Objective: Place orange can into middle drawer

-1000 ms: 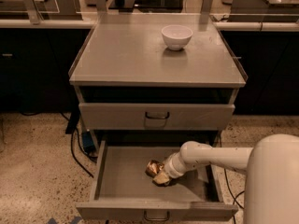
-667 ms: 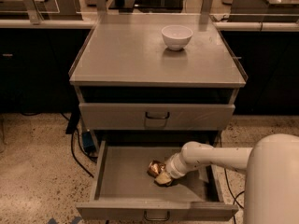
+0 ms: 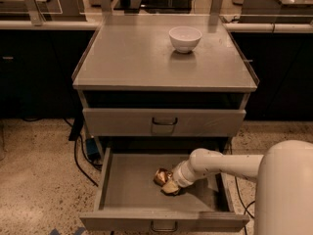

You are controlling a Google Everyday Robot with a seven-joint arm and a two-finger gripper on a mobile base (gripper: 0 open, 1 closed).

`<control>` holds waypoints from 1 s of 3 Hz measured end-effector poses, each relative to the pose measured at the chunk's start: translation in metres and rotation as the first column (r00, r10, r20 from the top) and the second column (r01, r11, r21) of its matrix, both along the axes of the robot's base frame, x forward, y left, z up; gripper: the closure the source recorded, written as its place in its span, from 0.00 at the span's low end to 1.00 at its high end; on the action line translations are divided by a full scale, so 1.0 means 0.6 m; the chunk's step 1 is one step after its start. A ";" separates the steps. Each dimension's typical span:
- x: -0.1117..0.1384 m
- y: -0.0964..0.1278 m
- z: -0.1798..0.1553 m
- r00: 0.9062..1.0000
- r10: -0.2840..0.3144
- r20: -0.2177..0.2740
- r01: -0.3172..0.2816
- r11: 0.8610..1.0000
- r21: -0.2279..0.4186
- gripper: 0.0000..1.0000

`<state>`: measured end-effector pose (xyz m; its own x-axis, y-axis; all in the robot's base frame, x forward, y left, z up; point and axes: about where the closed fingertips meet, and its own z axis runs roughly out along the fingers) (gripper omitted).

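Gripper [image 3: 169, 183] in middle drawer [image 3: 131, 192]; left floor free.

2 grey drawers are counted: 1 middle drawer [image 3: 132, 192], open at 6 o'clock, and 1 upper drawer [image 3: 205, 123], shut. 2 dark handles [image 3: 164, 122] are seen, 1 per front. 1 orange can [image 3: 162, 176], 1 white bowl [image 3: 185, 38] at 12 o'clock, 1 cabinet top [image 3: 137, 58]. 1 gripper [image 3: 171, 186] is found at 5 o'clock, by the can.

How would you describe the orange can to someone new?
Find the grey cabinet, then its pulled-out drawer below the shut drawer. On the drawer floor, near the centre, lies the orange can at the gripper. It is crumpled, shiny gold-orange, unlike the white bowl on top.
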<state>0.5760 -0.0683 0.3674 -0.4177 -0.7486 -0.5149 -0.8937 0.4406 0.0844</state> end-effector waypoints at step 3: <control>0.000 0.000 0.000 1.000 0.000 0.000 0.000 1.000 0.000 0.00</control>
